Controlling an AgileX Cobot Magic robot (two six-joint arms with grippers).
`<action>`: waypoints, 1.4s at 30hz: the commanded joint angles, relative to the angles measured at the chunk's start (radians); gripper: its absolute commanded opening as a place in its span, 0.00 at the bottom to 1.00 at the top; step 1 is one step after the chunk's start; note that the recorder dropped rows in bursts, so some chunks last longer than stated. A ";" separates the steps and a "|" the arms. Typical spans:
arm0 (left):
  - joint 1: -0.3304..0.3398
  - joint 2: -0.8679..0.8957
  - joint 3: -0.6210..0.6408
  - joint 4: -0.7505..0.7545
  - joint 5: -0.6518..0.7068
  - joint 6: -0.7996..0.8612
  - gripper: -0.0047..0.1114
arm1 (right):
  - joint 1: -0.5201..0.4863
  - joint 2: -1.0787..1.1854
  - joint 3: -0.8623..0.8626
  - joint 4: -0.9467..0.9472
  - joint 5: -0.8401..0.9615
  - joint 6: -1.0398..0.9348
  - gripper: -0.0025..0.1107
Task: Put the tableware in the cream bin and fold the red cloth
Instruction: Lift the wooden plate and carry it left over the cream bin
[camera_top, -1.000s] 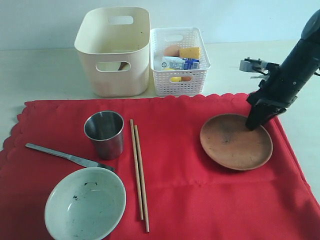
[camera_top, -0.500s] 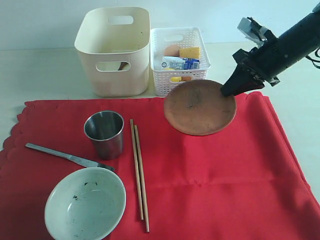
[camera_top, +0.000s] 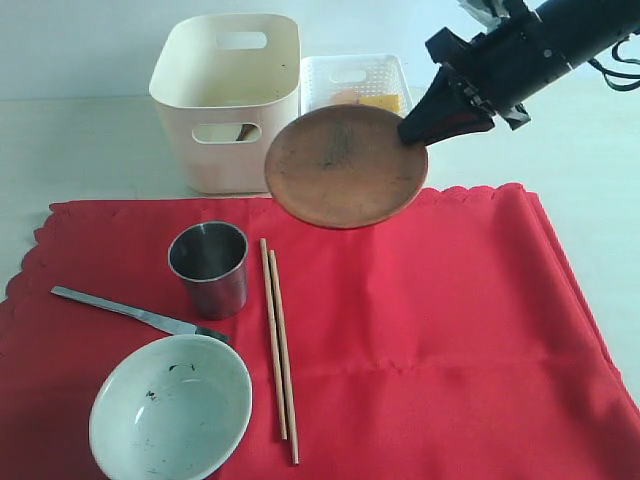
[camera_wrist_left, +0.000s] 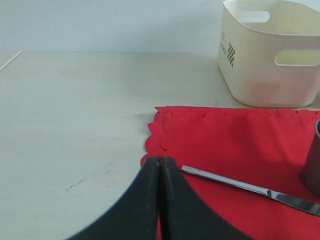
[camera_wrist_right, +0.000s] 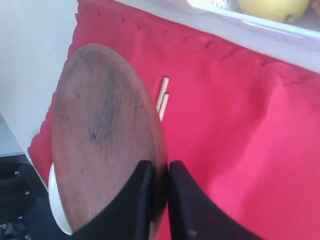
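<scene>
On cream bin (camera_wrist_left: 260, 80) — checkered mark (camera_wrist_left: 230, 51), unreadable print (camera_wrist_left: 223, 41)

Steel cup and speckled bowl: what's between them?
The metal knife on the red cloth; the exterior view shows it between steel cup and bowl.

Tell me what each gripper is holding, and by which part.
The right gripper pinches the round brown plate by its rim, holding it tilted in the air. The left gripper is shut, holding nothing.
</scene>
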 joint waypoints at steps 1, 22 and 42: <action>0.001 -0.006 0.003 -0.009 -0.006 -0.003 0.04 | 0.053 -0.025 0.002 0.039 -0.005 0.060 0.02; 0.001 -0.006 0.003 -0.009 -0.006 -0.003 0.04 | 0.151 0.031 -0.316 0.045 -0.126 0.240 0.02; 0.001 -0.006 0.003 -0.009 -0.006 -0.003 0.04 | 0.206 0.217 -0.669 0.015 -0.224 0.337 0.02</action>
